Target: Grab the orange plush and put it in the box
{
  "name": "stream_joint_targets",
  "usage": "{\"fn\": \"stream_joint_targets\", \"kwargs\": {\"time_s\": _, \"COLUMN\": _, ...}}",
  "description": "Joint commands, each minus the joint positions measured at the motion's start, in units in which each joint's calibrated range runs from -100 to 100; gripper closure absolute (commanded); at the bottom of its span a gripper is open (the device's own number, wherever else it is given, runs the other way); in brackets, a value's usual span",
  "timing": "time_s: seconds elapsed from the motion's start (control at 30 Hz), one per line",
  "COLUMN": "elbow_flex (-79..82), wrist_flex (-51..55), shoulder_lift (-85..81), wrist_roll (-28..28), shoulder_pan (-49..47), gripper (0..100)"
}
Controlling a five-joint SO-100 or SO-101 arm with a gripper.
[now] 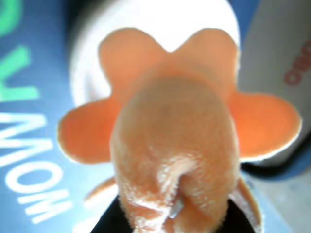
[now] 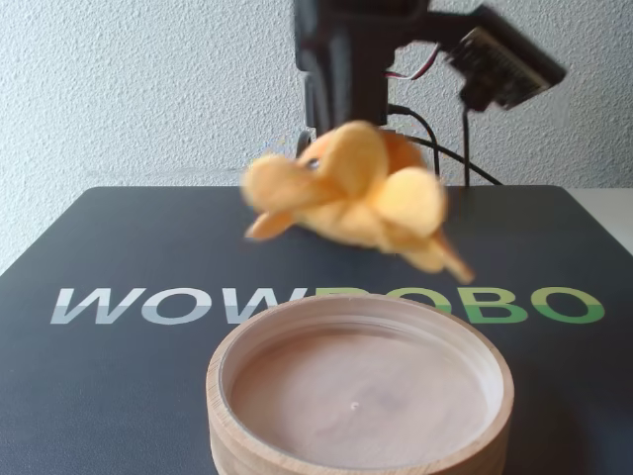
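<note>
The orange plush (image 2: 346, 193) hangs in the air above the dark mat, just behind and above the far rim of the box (image 2: 219, 396). It is blurred by motion. In the wrist view the plush (image 1: 175, 141) fills the frame, its pale tentacles spread outward. My gripper (image 1: 175, 221) is shut on the plush's head end; only dark finger parts show at the bottom edge. In the fixed view the black arm (image 2: 346, 59) comes down from above and the plush hides the fingers. The box is an empty round wooden tray at the front centre.
The dark mat (image 2: 99, 237) bears large WOWROBO lettering (image 2: 178, 305). A small camera board (image 2: 504, 64) with wires sticks out to the right in the fixed view. In the wrist view a grey object with red letters (image 1: 291, 53) is at the right, and a bright pale round shape (image 1: 87, 58) lies behind the plush.
</note>
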Motion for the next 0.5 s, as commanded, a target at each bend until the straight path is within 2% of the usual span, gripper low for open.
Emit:
{"fn": "stream_joint_targets", "kwargs": {"time_s": 0.0, "elbow_flex": -1.8, "wrist_flex": -6.92, "shoulder_lift": 5.47, "wrist_roll": 0.26, "shoulder_pan": 1.75, "gripper": 99}}
{"fn": "stream_joint_targets", "kwargs": {"time_s": 0.17, "elbow_flex": -3.25, "wrist_flex": -8.31, "shoulder_lift": 7.15, "wrist_roll": 0.15, "shoulder_pan": 0.26, "gripper": 97}}
{"fn": "stream_joint_targets", "kwargs": {"time_s": 0.3, "elbow_flex": -3.98, "wrist_flex": -7.52, "shoulder_lift": 7.74, "wrist_roll": -1.06, "shoulder_pan": -0.27, "gripper": 64}}
{"fn": "stream_joint_targets", "kwargs": {"time_s": 0.37, "elbow_flex": -3.89, "wrist_flex": -7.44, "shoulder_lift": 7.83, "wrist_roll": -1.26, "shoulder_pan": -0.41, "gripper": 58}}
{"fn": "stream_joint_targets", "kwargs": {"time_s": 0.47, "elbow_flex": -3.89, "wrist_flex": -5.87, "shoulder_lift": 7.24, "wrist_roll": -1.26, "shoulder_pan": -0.71, "gripper": 58}}
